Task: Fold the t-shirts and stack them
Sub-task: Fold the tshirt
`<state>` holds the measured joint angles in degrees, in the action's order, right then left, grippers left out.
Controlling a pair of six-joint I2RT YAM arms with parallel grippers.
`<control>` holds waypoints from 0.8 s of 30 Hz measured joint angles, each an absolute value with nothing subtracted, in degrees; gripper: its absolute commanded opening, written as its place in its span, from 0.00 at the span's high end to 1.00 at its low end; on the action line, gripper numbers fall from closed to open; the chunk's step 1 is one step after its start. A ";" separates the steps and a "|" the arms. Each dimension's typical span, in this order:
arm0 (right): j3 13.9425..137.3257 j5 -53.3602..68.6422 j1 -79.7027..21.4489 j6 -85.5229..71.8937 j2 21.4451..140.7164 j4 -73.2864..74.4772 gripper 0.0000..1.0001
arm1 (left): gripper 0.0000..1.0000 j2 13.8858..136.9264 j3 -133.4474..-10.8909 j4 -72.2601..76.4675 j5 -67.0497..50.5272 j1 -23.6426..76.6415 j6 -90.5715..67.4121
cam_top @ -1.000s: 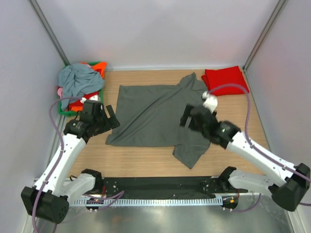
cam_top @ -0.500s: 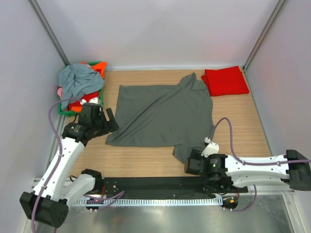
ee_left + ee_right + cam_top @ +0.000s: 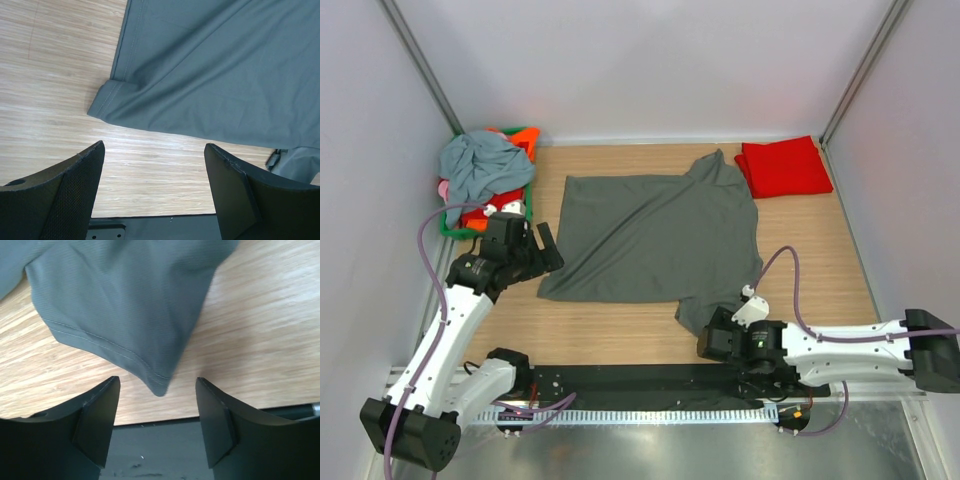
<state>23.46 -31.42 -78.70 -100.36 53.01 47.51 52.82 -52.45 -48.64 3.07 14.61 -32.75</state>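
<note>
Right gripper [image 3: 157,382] spread, grey t-shirt [image 3: 115,300] corner ahead

Pale lavender walls [image 3: 650,60] around a light wooden tabletop [image 3: 620,325]

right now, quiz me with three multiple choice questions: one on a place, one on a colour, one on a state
1. Where on the table is the folded red shirt? A far right corner; B near left edge; C centre.
2. What colour is the spread shirt? A orange; B dark grey; C pink.
3. How is the right gripper? A shut on the red shirt; B shut on nothing; C open at the spread shirt's near corner.
Answers: 1 A, it lies by the far right walls. 2 B, the wide cloth is dark grey. 3 C, the right wrist view shows jaws apart, hem corner in the gap.
</note>
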 measured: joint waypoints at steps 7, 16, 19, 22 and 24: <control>23.24 -31.11 -78.70 -99.29 55.81 43.03 0.98 | 0.19 52.82 -52.45 -48.66 3.44 14.61 -32.75; 35.07 -34.33 -79.00 -103.57 49.82 64.84 0.99 | 0.21 52.82 -52.42 -50.59 4.51 14.61 -34.59; 41.12 -36.58 -79.46 -105.97 48.99 70.32 0.99 | 0.23 52.42 -51.75 -51.88 4.23 14.83 -37.47; 45.10 -39.31 -79.55 -107.02 46.35 72.42 0.99 | 0.23 51.16 -49.95 -52.93 3.97 16.58 -40.73; 46.28 -41.08 -79.55 -107.26 42.09 73.06 0.99 | 0.24 50.17 -48.75 -53.56 3.33 17.54 -42.98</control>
